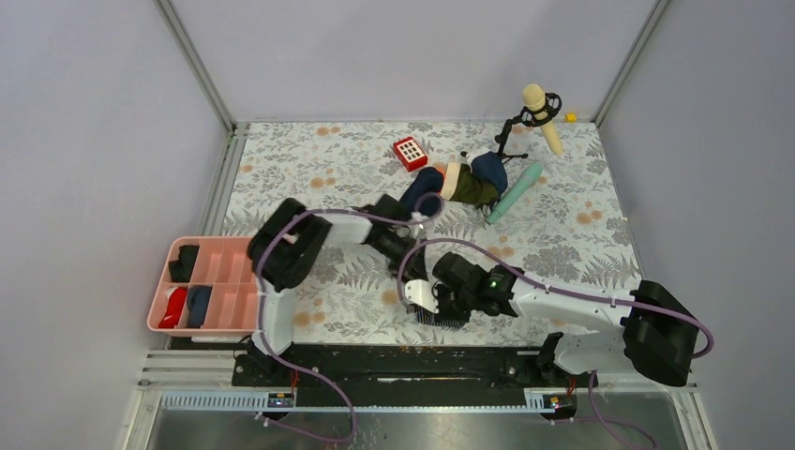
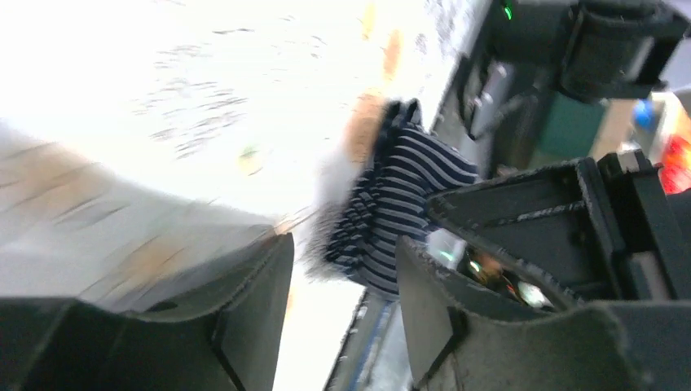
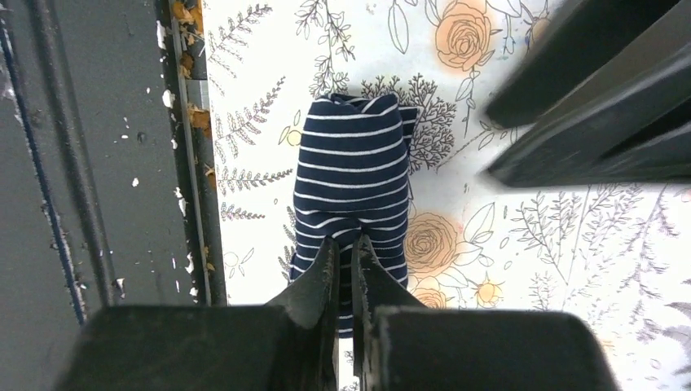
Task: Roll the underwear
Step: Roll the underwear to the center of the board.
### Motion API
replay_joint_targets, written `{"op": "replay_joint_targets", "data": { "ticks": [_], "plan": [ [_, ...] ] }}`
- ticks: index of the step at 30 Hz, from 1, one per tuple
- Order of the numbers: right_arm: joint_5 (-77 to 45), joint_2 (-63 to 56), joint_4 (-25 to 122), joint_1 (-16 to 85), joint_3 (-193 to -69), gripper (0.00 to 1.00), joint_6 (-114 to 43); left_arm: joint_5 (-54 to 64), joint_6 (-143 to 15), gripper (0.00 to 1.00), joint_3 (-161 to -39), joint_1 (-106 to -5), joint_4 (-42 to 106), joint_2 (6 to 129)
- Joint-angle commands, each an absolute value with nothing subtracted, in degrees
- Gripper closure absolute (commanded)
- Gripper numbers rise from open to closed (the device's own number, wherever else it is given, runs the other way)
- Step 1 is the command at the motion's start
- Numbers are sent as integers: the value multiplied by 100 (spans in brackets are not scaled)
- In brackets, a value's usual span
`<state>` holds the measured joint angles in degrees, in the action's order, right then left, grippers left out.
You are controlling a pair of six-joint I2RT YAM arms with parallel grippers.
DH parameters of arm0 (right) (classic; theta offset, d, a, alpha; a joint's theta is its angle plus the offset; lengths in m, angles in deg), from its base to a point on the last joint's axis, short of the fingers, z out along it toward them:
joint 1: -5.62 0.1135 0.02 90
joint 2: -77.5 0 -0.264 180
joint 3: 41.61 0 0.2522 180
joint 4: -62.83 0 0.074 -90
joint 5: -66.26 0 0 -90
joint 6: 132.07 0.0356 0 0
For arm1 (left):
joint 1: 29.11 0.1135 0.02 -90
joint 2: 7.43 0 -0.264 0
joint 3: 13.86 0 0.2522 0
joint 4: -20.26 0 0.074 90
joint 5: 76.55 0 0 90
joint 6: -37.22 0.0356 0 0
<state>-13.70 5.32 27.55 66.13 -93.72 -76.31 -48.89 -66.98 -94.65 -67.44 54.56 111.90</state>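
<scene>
Now | right hand (image 3: 345, 248) pinching underwear (image 3: 354, 163) | left hand (image 2: 342, 269) half open nearby

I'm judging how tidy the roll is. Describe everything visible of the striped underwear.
The underwear is soft navy cloth with thin white stripes, gathered into a compact rounded bundle. It lies on the floral table close to its near edge. The right gripper pinches it near the middle between almost closed fingers. The left gripper stands open close by; whether it touches the cloth is unclear.
</scene>
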Motion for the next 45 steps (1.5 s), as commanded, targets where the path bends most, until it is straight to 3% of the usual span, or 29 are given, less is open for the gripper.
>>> {"op": "replay_joint_targets", "data": {
  "ticks": [1,4,8,12,16,22,39,45],
  "plan": [
    [-760,121,2050,5889,-9138,100,-7486,-3333,-7178,49,-8667,-6046,3714,9937],
    [-235,18,1943,5260,-9226,100,-7627,-2612,-6423,48,-7593,-6169,2934,8582],
    [100,64,1740,5139,-9244,100,-7868,-1542,-4726,47,-6175,-7113,2045,6926],
    [132,81,1773,4980,-9232,100,-7863,-927,-3400,45,-5289,-8335,1176,6350],
    [38,72,1851,4948,-9185,100,-7803,-464,-1985,45,-4828,-9189,107,6631],
    [74,48,1940,4711,-9035,100,-7895,-346,-1141,44,-4801,-9582,-1114,7480],
    [131,-107,1878,4660,-9133,100,-7889,466,-103,43,-5201,-10048,-1508,8962],
    [151,-113,1869,4630,-9144,100,-7890,758,223,45,-5604,-10069,-820,9477]
  ]
}}
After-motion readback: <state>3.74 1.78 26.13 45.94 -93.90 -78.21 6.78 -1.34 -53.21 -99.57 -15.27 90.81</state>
